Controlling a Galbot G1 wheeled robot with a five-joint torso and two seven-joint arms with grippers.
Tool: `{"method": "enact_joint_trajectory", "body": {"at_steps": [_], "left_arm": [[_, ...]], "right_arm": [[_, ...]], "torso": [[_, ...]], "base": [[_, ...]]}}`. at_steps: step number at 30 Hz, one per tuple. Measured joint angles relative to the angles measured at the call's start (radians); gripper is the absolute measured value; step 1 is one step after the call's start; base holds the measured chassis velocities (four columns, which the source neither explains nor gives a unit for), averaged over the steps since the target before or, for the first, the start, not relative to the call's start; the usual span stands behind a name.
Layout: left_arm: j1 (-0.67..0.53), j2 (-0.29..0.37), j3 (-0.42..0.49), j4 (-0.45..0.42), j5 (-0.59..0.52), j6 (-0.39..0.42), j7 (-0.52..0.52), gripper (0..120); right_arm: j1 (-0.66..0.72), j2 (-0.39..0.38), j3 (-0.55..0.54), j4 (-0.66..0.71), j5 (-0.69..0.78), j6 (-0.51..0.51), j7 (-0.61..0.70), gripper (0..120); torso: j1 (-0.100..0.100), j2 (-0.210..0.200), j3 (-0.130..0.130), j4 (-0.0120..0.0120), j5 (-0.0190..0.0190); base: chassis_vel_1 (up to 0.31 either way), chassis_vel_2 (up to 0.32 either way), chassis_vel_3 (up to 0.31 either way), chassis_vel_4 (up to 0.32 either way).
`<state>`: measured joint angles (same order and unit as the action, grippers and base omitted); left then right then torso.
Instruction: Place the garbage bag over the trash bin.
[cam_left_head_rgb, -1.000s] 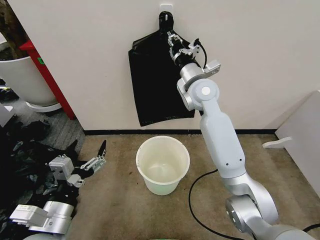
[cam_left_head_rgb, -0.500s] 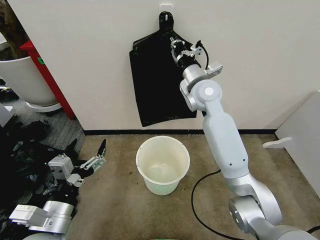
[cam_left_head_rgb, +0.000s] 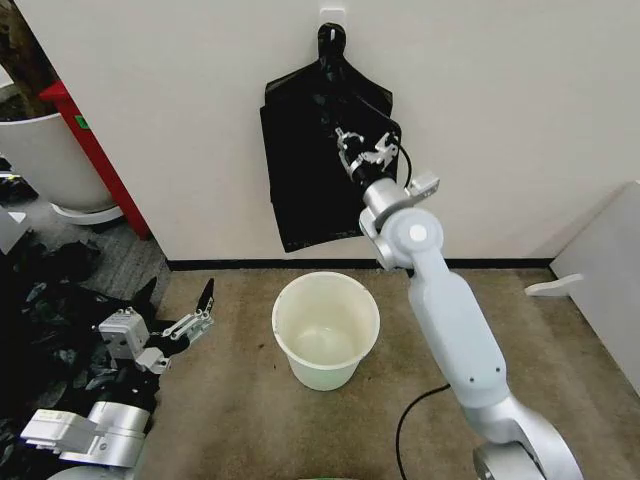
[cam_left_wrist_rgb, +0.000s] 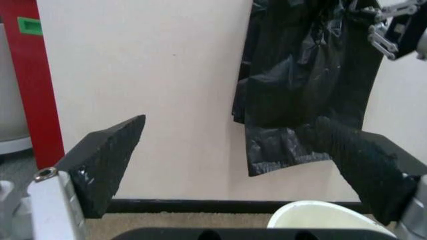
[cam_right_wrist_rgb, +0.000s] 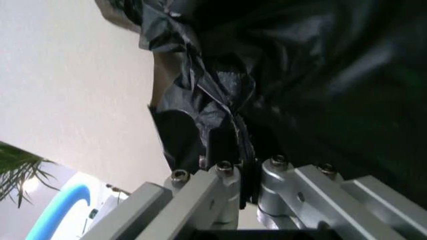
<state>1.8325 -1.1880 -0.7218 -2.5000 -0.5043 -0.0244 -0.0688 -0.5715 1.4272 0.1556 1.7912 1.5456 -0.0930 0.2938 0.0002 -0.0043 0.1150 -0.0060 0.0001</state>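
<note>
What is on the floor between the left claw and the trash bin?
Nothing: in the head view, bare brown carpet separates the left claw from the trash bin.

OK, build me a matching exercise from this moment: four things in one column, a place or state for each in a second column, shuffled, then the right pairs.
Things
1. right gripper
2. left gripper
3. trash bin
4. black bag bundle

Places or states
A. stands upright on the carpet near the wall, nothing inside
B. hangs flat on the wall from a hook by its knotted loop
C. shut on black plastic film, up against the hanging bags
D. open, high over the floor, beside the bin

Pairs: 1-C, 2-D, 3-A, 4-B
</note>
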Motion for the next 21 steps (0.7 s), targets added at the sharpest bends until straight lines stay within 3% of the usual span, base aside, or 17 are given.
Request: {"method": "enact_joint_trajectory", "body": {"at_steps": [21], "left_arm": [[-0.004,0.008,0.004,0.000,-0.004,-0.001,0.002,100]], "right_arm": [[-0.291,-0.055,-0.022,0.169,-0.078,0.007,-0.020,0]], "torso": [[0.000,0.000,0.000,0.0000,0.0000]], "base": [[0.000,0.000,0.000,0.000]]}}
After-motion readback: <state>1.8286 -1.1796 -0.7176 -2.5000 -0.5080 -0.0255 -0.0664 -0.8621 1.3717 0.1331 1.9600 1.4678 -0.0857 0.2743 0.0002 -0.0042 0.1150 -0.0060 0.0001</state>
